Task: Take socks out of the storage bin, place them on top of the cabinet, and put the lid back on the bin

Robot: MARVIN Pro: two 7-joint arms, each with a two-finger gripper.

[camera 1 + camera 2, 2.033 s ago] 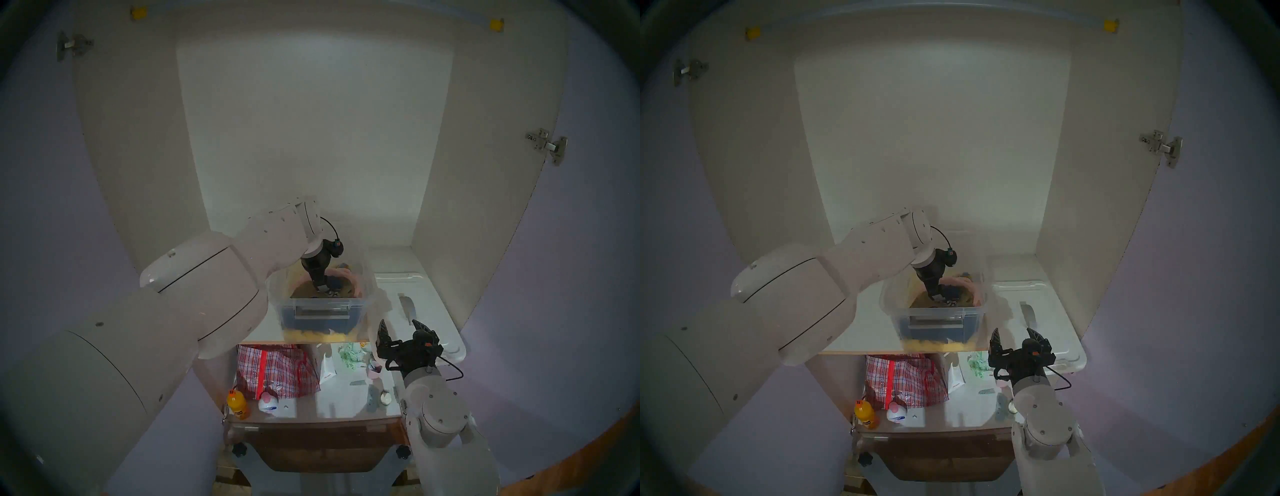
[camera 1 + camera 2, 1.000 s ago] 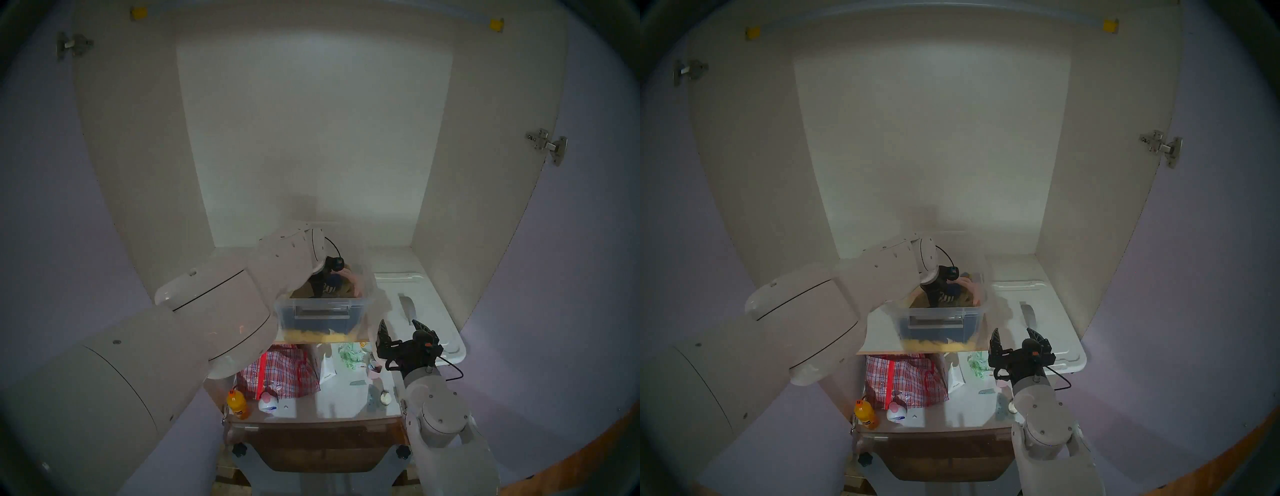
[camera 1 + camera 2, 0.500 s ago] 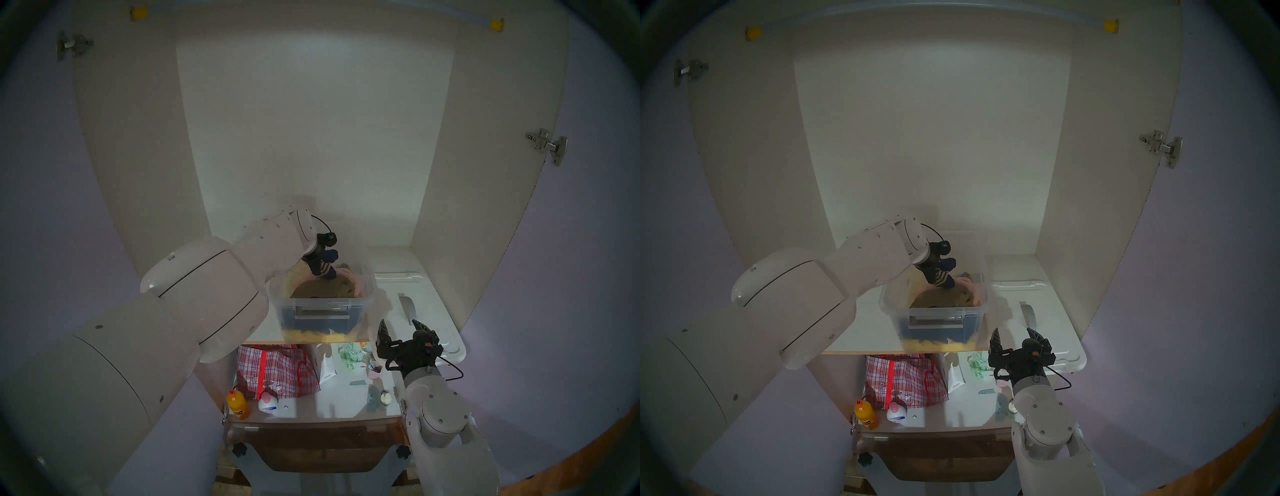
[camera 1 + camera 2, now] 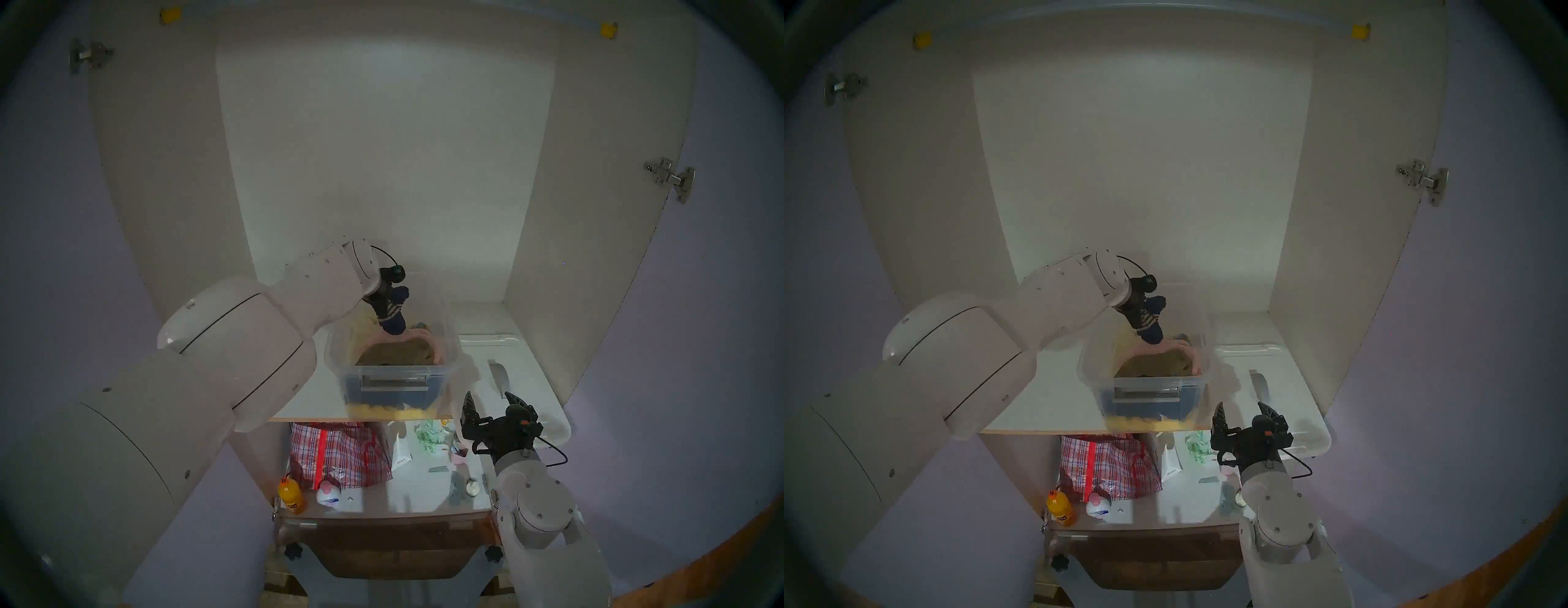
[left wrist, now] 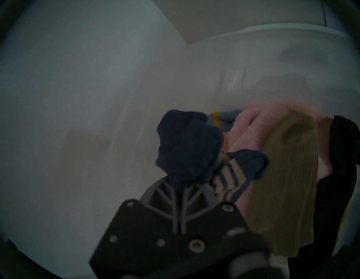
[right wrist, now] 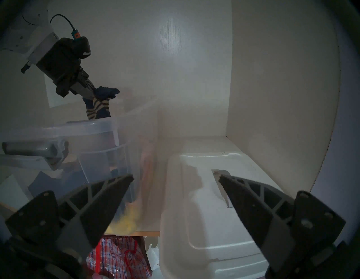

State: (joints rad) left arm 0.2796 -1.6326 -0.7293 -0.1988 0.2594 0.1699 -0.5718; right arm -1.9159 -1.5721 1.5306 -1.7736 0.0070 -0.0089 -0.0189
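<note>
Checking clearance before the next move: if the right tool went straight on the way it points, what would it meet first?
Probably the lid, lying ahead of the open right tool; the storage bin sits just left of that line. Depth is unclear.

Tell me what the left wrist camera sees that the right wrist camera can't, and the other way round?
Only the left wrist view looks into the box: a pink garment beside an olive-brown garment.

Only the right wrist view shows the white lid lying flat next to the storage bin, the checked bag below the shelf, and the open right gripper holding nothing.

Both show the navy striped socks pinched in the shut left gripper, above the bin.
</note>
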